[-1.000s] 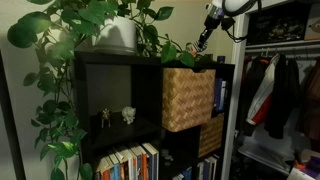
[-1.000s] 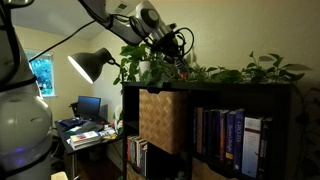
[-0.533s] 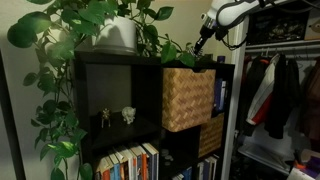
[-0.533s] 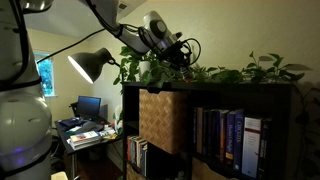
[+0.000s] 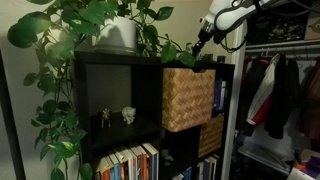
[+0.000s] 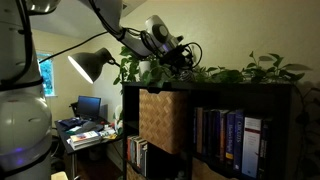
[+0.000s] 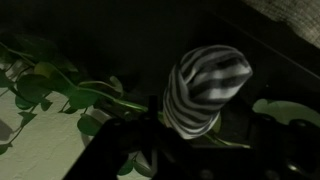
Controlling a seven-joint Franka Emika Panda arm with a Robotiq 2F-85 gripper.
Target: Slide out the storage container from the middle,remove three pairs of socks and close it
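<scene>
The storage container, a light tan wicker cube, sits partly slid out of the upper shelf cell in both exterior views. My gripper hovers over the shelf top among the plant leaves, behind and above the container. In the wrist view a rolled pair of grey-and-white striped socks lies between my dark fingers, over the dark shelf top. My gripper looks open, with a dark gap between the sock and the right finger. Dim light hides any contact.
A trailing plant in a white pot covers the shelf top. A darker woven basket sits below the container. Books fill neighbouring cells. Hanging clothes are beside the shelf, and a desk lamp stands at its other side.
My gripper has shifted slightly along the shelf top towards the plant leaves. The storage container has not moved.
</scene>
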